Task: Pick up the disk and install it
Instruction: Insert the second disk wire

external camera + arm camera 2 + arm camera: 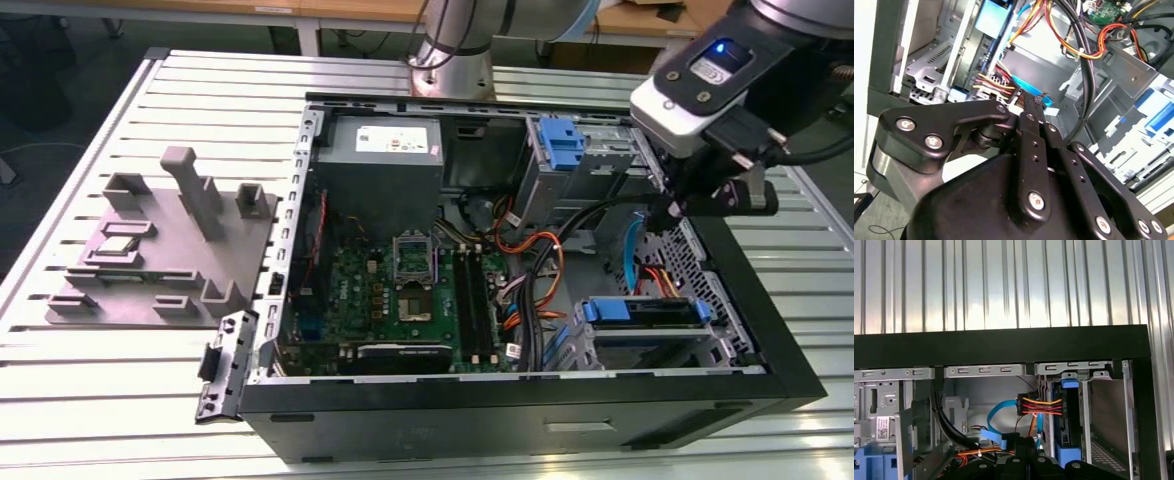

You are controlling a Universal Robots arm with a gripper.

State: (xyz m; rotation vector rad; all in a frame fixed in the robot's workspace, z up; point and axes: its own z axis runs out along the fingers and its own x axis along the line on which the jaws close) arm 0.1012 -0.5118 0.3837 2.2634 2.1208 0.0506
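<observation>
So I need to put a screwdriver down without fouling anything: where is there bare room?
The slatted metal table is bare behind the grey fixture block, and along its near edge in front of that block. Inside the open computer case it is crowded: cables, the motherboard, drive bays, and the gripper low by the exterior view's right wall.

The arm [461, 35] rises on a silver-grey column, and its wrist housing [707, 85] is light grey with a black panel carrying a small glowing blue light. Below it hangs the gripper [681, 207], matte black, with a dark cable looping off to one side. In the second wrist view the gripper [1034, 102] shows as black rounded linkage bars pinned with silver screws, its slim fingers [1029, 120] dotted with small holes along their length
</observation>
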